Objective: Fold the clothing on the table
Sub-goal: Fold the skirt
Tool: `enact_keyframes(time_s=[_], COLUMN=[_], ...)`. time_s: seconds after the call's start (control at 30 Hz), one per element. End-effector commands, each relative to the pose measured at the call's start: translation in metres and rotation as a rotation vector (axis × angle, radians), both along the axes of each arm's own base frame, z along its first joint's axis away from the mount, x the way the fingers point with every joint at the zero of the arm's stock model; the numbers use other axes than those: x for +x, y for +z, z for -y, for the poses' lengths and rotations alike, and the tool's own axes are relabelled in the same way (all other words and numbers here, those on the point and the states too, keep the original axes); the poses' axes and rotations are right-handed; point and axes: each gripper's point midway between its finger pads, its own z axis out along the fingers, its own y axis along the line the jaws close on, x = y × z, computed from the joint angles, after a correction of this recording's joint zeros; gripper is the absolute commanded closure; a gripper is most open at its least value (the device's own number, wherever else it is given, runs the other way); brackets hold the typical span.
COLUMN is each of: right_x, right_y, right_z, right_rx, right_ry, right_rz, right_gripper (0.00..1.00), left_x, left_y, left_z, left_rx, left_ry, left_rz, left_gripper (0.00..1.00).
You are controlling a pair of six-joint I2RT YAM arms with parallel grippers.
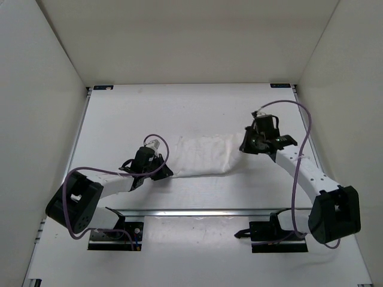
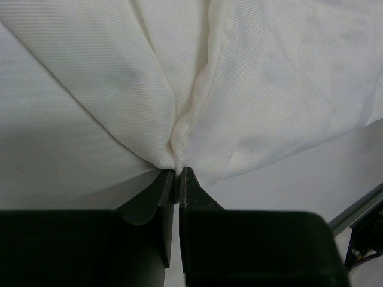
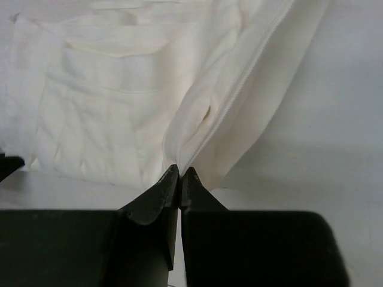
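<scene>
The left jaws are pressing together on a gathered pinch of the cloth (image 2: pixel 251 89), low in the centre of the left wrist view. The fabric is fanning up and outward from that pinch in soft folds and filling most of the frame. The right jaws are likewise clamping tight on the cloth, gripping a bunched, seamed edge at the lower centre of the right wrist view. From there the fabric is spreading up and to the left, and a hemmed strip is running toward the upper right.

In the top view the cloth is lying as a wrinkled, roughly rectangular bundle in the middle of the tabletop (image 1: pixel 119 119), stretching between the two arms. The left arm (image 1: pixel 114 182) is reaching in from the lower left and meeting the cloth's lower left corner. The right arm (image 1: pixel 299 170) is reaching in from the lower right and meeting its upper right corner. A silver rail (image 1: pixel 197 212) is running across the lower part of the frame, and pale walls (image 1: pixel 36 89) are enclosing the tabletop.
</scene>
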Motion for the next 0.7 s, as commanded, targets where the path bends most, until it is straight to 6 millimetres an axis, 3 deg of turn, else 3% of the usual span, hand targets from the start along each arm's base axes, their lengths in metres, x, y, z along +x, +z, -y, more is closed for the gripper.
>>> enact_keyframes(time_s=[0.0, 0.17, 0.27, 0.43, 0.67], right_x=[-0.004, 0.004, 0.005, -0.002, -0.017], right_y=[0.011, 0.029, 0.048, 0.057, 0.039], right_z=[-0.012, -0.063, -0.104, -0.156, -0.219], right_rx=[-0.141, -0.155, -0.139, -0.077, -0.016], right_ry=[0.122, 0.230, 0.303, 0.396, 0.531], right_rz=[-0.021, -0.011, 0.027, 0.039, -0.015], right_gripper=[1.00, 1.00, 1.00, 1.00, 1.00], left_x=[0.010, 0.018, 0.023, 0.026, 0.026], left_y=[-0.001, 0.007, 0.010, 0.010, 0.007], left_z=[0.002, 0.007, 0.008, 0.009, 0.006], left_rx=[0.009, -0.013, -0.007, -0.016, -0.016], left_ry=[0.001, 0.009, 0.010, 0.011, 0.023], left_rz=[0.017, 0.038, 0.044, 0.046, 0.045], left_gripper=[1.00, 1.00, 1.00, 1.00, 1.00])
